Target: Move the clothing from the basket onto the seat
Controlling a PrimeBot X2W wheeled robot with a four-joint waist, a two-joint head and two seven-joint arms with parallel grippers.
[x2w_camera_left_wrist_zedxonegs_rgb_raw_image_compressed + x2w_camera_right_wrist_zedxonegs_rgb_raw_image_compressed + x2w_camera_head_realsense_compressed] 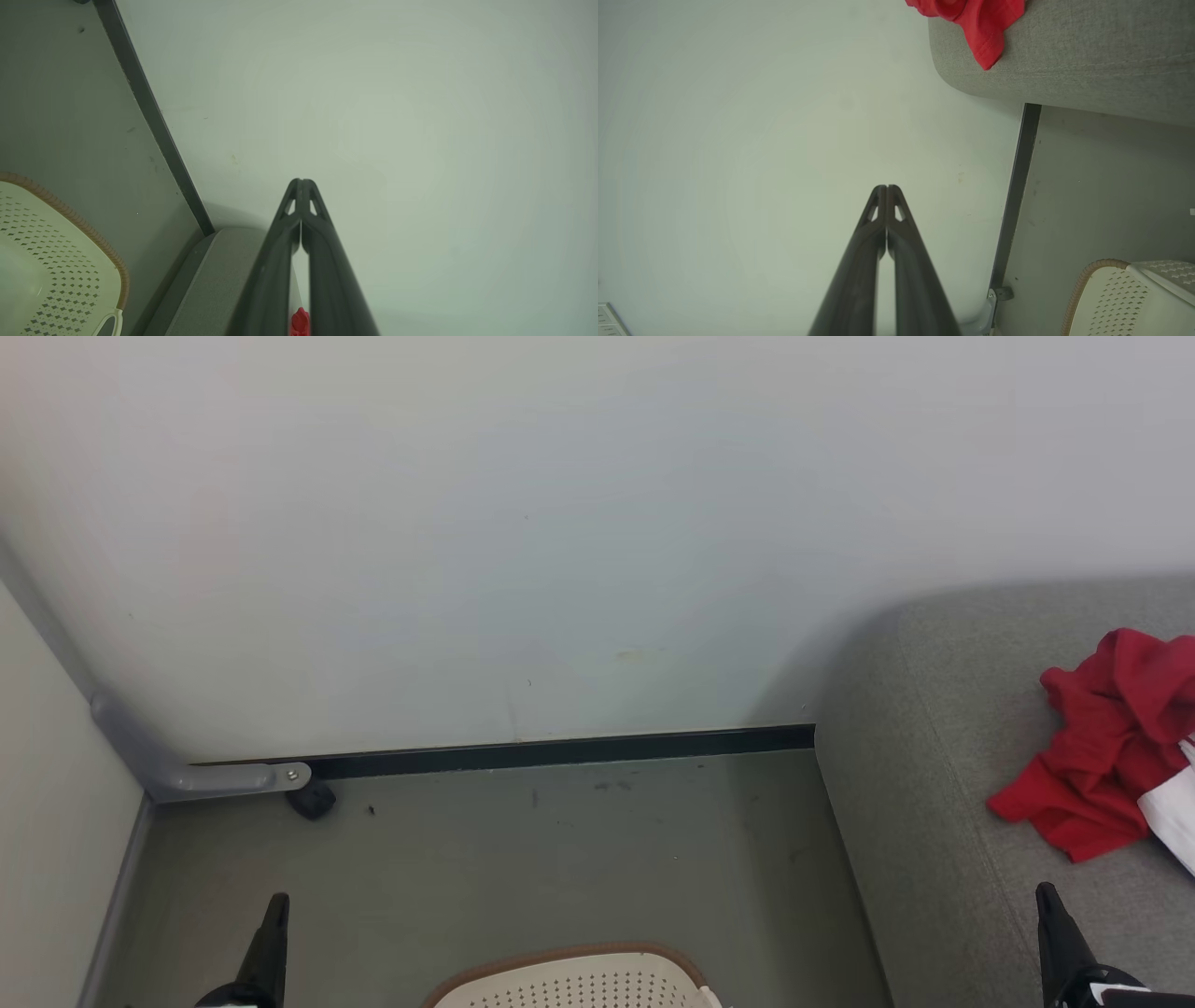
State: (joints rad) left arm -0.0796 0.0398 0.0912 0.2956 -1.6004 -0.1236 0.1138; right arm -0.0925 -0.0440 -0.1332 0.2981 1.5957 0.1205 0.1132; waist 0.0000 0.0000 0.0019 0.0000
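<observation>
The left hand [301,183] is closed, its two dark fingers meeting at the tips with nothing pinched between them; the right hand [887,188] is closed and empty in the same way. Both point towards the pale wall [560,523], with bare floor [560,840] open ahead of the left one as far as the black skirting strip [560,751] and the seat ahead of the right one. Between the hands, at the near edge of the head view, sits the basket [569,980], its brown rim towards the wall. To the right the seat [924,756] meets the wall, its rounded left edge bordering the open floor. The clothing [1102,756] lies crumpled on the seat, red with a white panel at its right. The right wrist view shows a red corner lapping over the seat's rounded edge; the left wrist view shows the basket's white handle [118,319].
</observation>
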